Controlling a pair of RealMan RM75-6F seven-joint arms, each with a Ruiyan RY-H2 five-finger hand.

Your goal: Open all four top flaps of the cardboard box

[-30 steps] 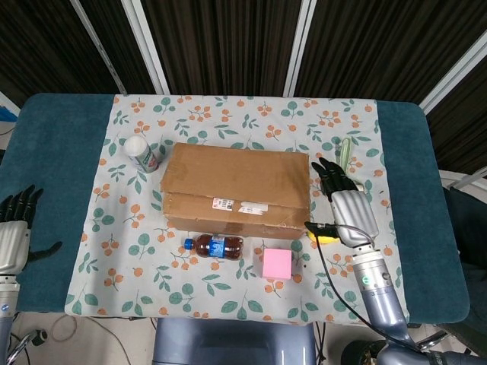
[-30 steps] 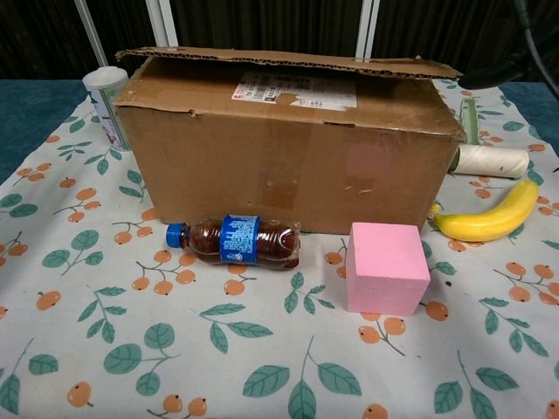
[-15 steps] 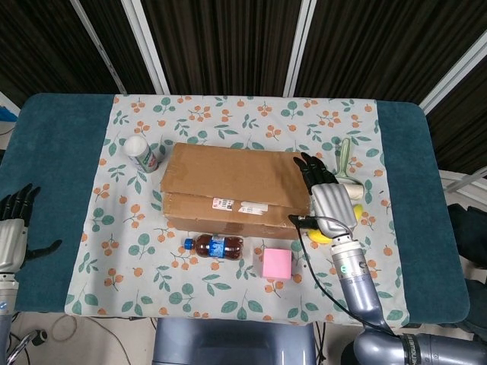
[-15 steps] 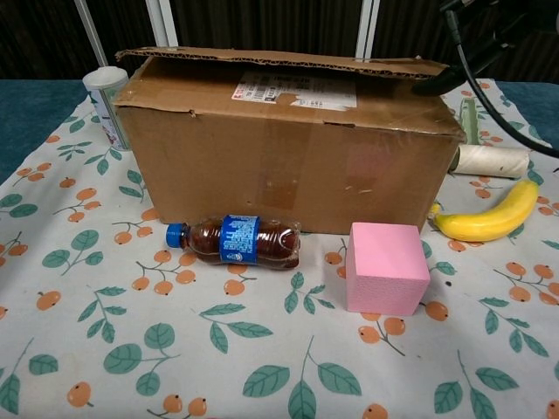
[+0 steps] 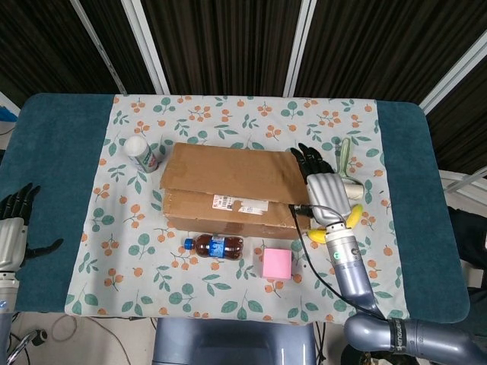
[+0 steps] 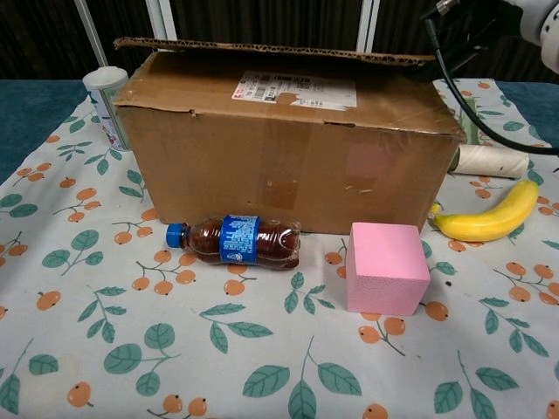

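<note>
The brown cardboard box [image 5: 236, 190] [image 6: 288, 148] stands mid-table on the flowered cloth. Its far long flap [image 5: 228, 171] [image 6: 262, 50] is raised a little above the top; the near flap with the white label [image 5: 243, 204] [image 6: 297, 87] lies flat. My right hand [image 5: 323, 186] [image 6: 489, 17] is at the box's right end, fingers stretched out and apart, their tips [image 5: 303, 158] touching the far flap's right corner. Whether the thumb is under the flap is hidden. My left hand [image 5: 15, 220] hangs with fingers spread over the table's left end, far from the box.
A cola bottle [image 5: 217, 245] [image 6: 236, 240] and a pink cube [image 5: 277, 263] [image 6: 387, 268] lie in front of the box. A banana [image 5: 344, 223] [image 6: 489, 218] and a paper roll [image 6: 493, 160] are on its right. A white canister [image 5: 143, 153] [image 6: 106, 105] stands at its left rear.
My right hand has moved left and forward from beside the box onto its right end. The far flap has risen slightly. The left hand has barely moved.
</note>
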